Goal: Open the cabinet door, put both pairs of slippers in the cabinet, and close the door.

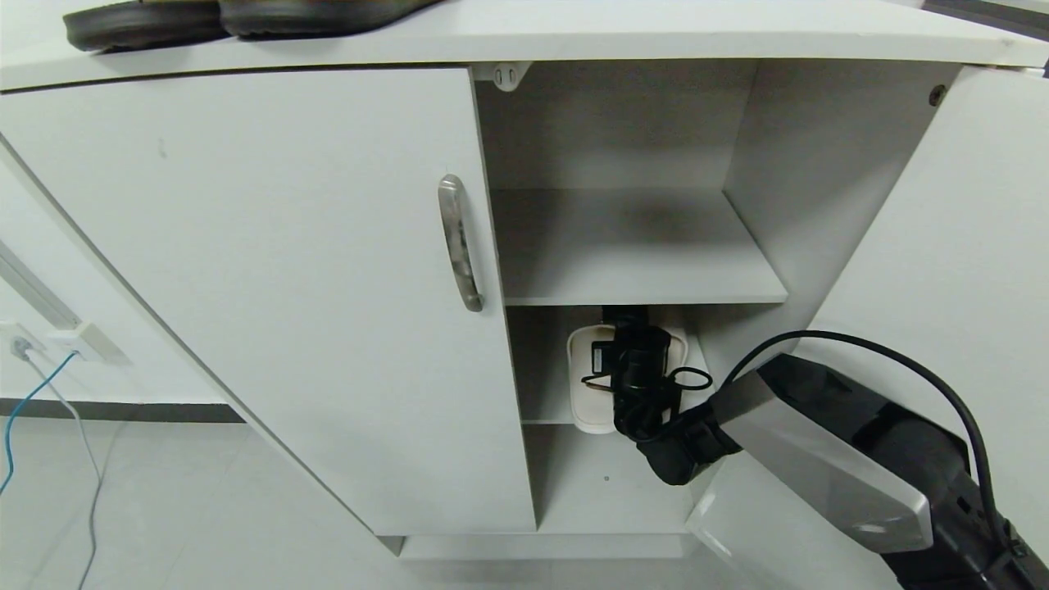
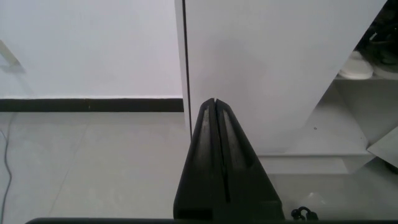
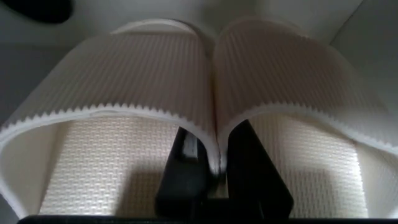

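Pale floor (image 1: 164, 492) and wall behind white cabinet (image 1: 246, 246), wall socket (image 1: 16, 348) with cables at 8 o'clock.

Right gripper (image 3: 214, 155) deep inside cabinet, near the centre of head view, fingers pinched on the two touching strap edges of white slippers (image 3: 143, 74). Slippers side by side, two in all, one pair, in the compartment just under shelf (image 1: 631, 246); resting or lifted, cannot tell. Right arm stretched in from 5 o'clock, slanting up and inward, cable looped over it.

Left gripper (image 2: 214, 102) low outside cabinet, fingers pressed flat together, nothing between them, aimed toward the cabinet's bottom edge.

Right door (image 1: 942, 246) swung wide at 3 o'clock; left door closed, one metal handle (image 1: 459, 242) upright at its edge.

Black slippers (image 1: 147, 24), two, on cabinet top at 11 o'clock, side by side, well apart from the white pair.
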